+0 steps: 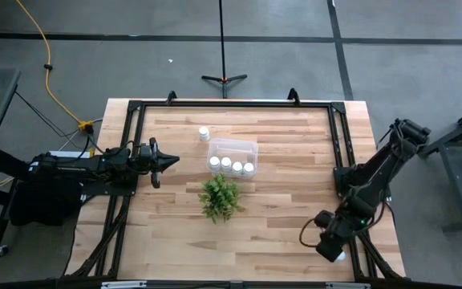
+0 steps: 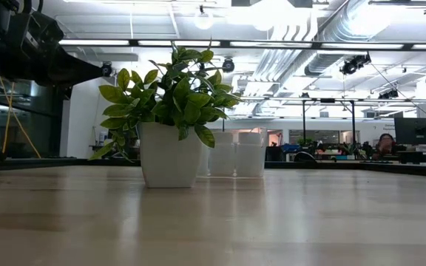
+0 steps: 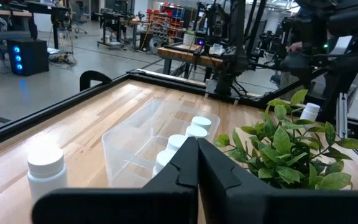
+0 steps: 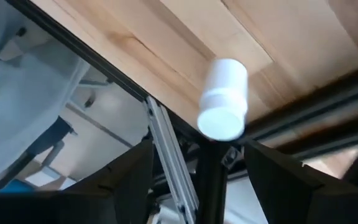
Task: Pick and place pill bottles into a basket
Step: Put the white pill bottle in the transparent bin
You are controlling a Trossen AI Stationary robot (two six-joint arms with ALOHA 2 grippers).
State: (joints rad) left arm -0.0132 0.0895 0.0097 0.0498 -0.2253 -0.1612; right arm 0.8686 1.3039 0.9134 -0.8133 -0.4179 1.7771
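The clear basket (image 1: 233, 155) stands mid-table with several white pill bottles (image 1: 231, 165) upright inside it. Another pill bottle (image 1: 204, 134) stands on the table beyond the basket's far left corner. One more pill bottle (image 4: 224, 99) is at the table's near right corner, beside the black frame rail. My right gripper (image 4: 199, 149) hovers over this bottle, open. Its fingers stand wider than the bottle and short of it, touching nothing. My left gripper (image 3: 196, 149) waits shut at the table's left edge, level, pointing at the basket.
A green plant in a white pot (image 1: 220, 197) stands just near of the basket (image 2: 235, 154). In the low view it covers part of the basket. A black frame rail (image 1: 339, 136) runs around the tabletop. The wood is bare between the plant and my right gripper (image 1: 331, 241).
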